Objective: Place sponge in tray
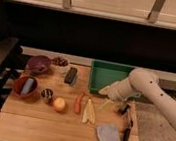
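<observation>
The sponge [26, 85], a small pale blue-grey block, lies in the red bowl [18, 90] at the left of the wooden table. At the back middle stands the green tray [112, 73], with nothing showing inside it. My pale arm reaches in from the right. Its gripper [104, 92] hovers open at the tray's front left corner, above the table, with nothing in it. It is far to the right of the sponge.
A dark block [71, 76] lies left of the tray, and a purple bowl [38, 64] and a small dish of nuts [60, 61] stand further left. An orange fruit [59, 104], a red pepper [79, 103] and a banana [88, 111] lie mid-table. A grey cloth [108, 138] and a knife [126, 134] lie front right.
</observation>
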Tool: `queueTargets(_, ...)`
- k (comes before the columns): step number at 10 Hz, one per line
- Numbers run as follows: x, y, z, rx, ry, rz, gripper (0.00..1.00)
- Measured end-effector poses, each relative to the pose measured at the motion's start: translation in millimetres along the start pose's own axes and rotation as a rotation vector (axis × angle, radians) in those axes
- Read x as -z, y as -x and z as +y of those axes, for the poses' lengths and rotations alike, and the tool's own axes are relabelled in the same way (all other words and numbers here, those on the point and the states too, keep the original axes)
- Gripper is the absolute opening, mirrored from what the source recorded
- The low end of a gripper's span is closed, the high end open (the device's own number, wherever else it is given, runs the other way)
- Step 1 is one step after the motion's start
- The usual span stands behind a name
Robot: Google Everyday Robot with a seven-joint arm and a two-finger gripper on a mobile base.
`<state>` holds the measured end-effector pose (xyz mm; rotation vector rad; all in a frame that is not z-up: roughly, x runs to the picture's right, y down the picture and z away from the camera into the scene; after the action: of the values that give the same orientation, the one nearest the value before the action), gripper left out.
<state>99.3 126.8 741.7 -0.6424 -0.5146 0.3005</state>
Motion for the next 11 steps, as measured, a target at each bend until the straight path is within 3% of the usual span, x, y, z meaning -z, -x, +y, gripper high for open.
queueTargets(2,-15,20,1,-0.026,-0.030,-0.022,0.65)
queueTargets(8,-16,22,2,-0.031,-0.032,-0.027,0.65)
queueTargets(9,-17,22,2,-0.032,-0.030,-0.039,0.65)
queueTargets(11,-43,26,6,-0.034,-0.015,-0.091,0.65)
